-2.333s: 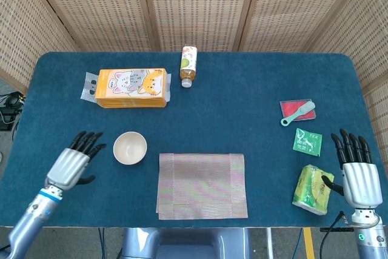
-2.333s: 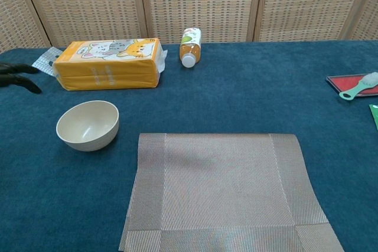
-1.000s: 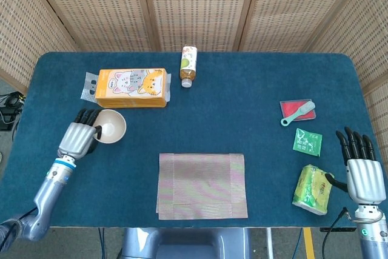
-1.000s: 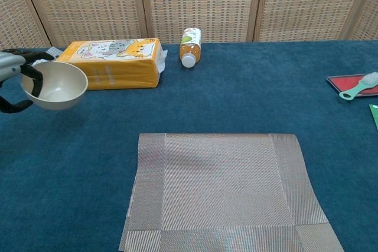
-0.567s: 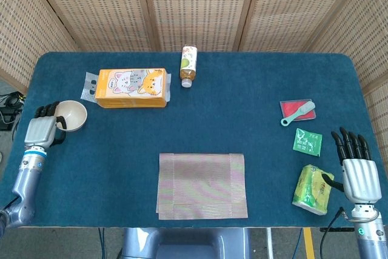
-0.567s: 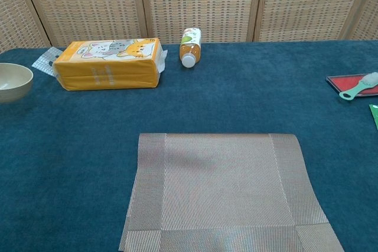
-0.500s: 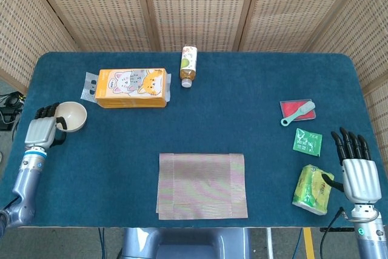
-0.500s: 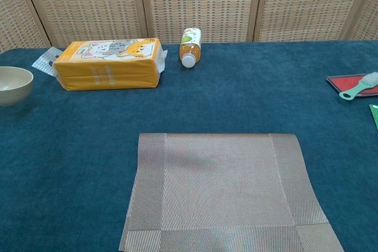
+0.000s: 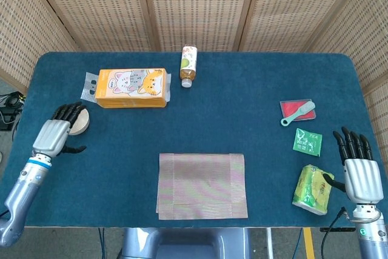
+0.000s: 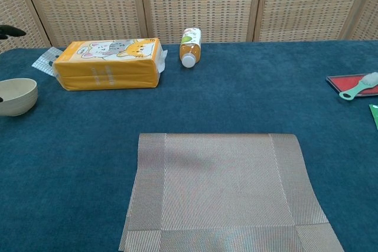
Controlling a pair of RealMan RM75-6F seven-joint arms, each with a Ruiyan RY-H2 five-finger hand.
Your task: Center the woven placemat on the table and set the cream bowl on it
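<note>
We find the woven placemat lying flat at the near edge of the counter, roughly midway across its width but not yet centred front to back. The right hand waits at the near right corner with fingers apart and empty, just beside a green packet. The left hand sits at the far-left side with fingers spread above the cream bowl, which rests upright on the counter, well apart from the placemat; we judge the hand is holding nothing. In our judgement the placemat should first be slid away from the near edge with a flat press so it does not buckle, and only then should the bowl be gripped by its rim, carried level and lowered onto the mat's middle. Farther back lie an orange pack printed with cartoon cats and a toppled drink bottle; lettering on either is too small for us to read.
</note>
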